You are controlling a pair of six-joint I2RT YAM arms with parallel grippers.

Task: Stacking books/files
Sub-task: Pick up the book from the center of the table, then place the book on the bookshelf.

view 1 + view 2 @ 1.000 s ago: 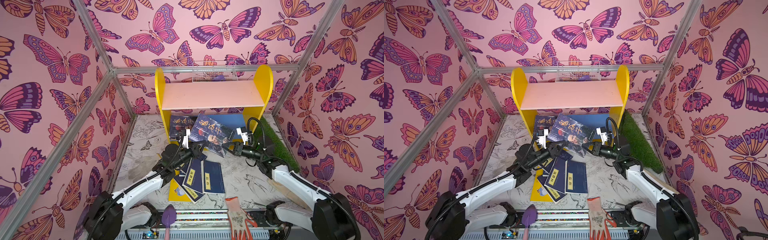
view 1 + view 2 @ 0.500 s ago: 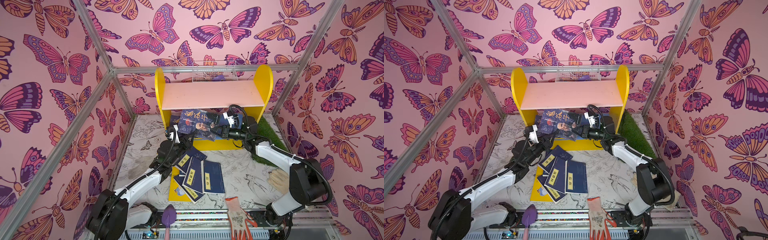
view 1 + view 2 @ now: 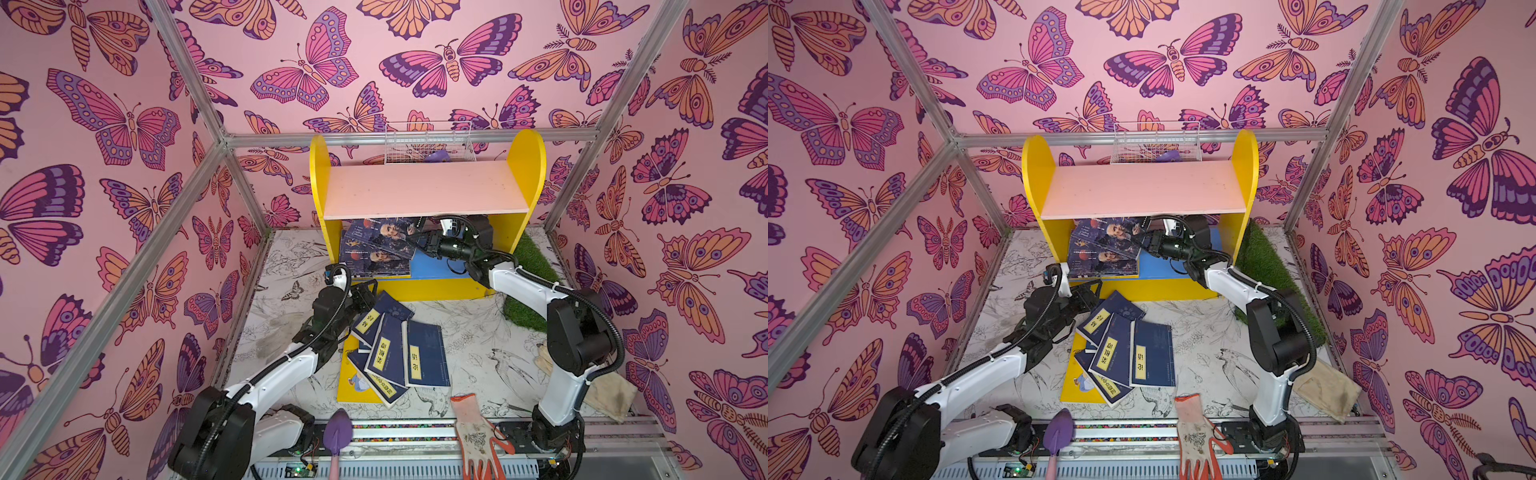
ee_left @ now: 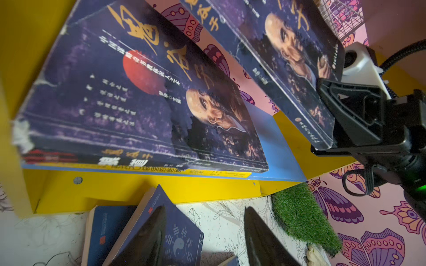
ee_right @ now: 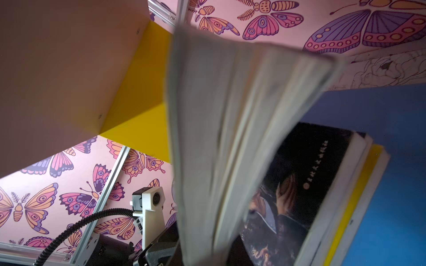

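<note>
Left wrist view: my right pincer [image 4: 328, 119] is clenched on the edge of a dark portrait book [image 4: 283, 53], holding it tilted inside the yellow shelf [image 4: 138, 191], above a matching book [image 4: 138, 92] stacked on the shelf's blue board [image 4: 275, 145]. My left pincer [image 4: 205, 221] stands released in front of the shelf, over navy books [image 4: 184, 232] on the tabletop [image 4: 221, 210].
</note>
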